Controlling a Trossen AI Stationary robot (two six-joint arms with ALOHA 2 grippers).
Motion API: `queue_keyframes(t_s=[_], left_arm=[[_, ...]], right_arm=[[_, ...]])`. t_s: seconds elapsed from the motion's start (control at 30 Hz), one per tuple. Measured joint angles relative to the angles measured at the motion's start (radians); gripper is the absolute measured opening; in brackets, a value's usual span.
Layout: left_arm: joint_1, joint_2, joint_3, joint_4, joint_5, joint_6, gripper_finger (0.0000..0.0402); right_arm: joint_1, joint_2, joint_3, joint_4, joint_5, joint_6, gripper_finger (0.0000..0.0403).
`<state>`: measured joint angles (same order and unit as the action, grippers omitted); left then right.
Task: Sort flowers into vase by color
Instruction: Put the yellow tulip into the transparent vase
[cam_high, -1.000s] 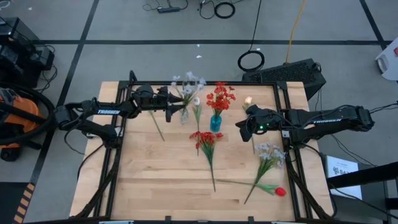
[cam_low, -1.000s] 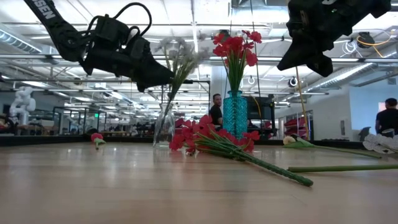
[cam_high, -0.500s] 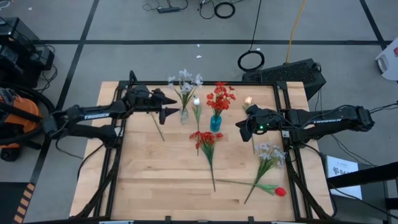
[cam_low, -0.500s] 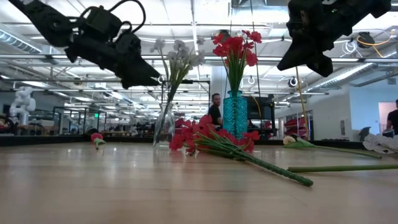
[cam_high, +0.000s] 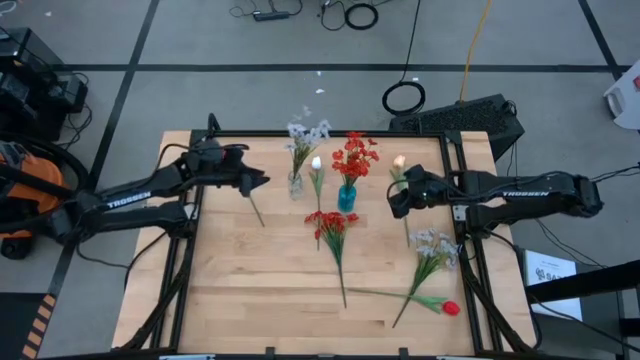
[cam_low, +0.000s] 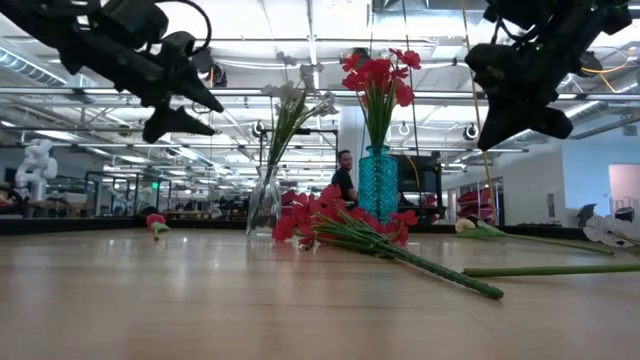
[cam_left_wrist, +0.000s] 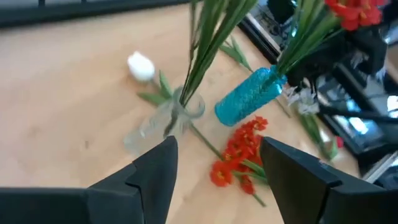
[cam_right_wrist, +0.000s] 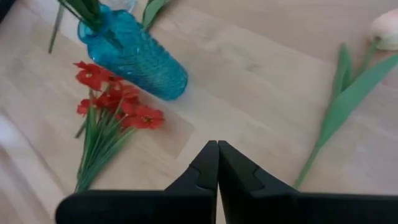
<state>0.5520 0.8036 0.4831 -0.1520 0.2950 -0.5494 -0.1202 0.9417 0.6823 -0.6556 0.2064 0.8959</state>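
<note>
Hovering above the desk, the left pincer is seen released, fingers spread and empty, just beside the clear vase that holds the pale lavender-white sprays. The right pincer is held clenched on nothing, above the desk between the blue vase of red blossoms and a cream tulip. Loose on the desk are noted a red cluster stem, a white tulip, a lavender spray and a red bud.

The left gripper, fingers spread, hangs over a clear vase holding green stems; a blue vase stands beside it, red blossoms lying nearby.
</note>
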Motion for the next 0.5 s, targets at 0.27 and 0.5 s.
queue_keyframes(t_s=[0.27,0.5], left_arm=[[-0.133,-0.09,0.009,-0.241,-0.203,-0.17,0.0221],[-0.335,-0.113,0.058,-0.317,-0.411,-0.303,0.0196]], right_arm=[[-0.072,0.0,0.0,-0.001,0.002,-0.088,0.0],[-0.159,0.002,0.0,-0.021,0.002,-0.088,0.0017]])
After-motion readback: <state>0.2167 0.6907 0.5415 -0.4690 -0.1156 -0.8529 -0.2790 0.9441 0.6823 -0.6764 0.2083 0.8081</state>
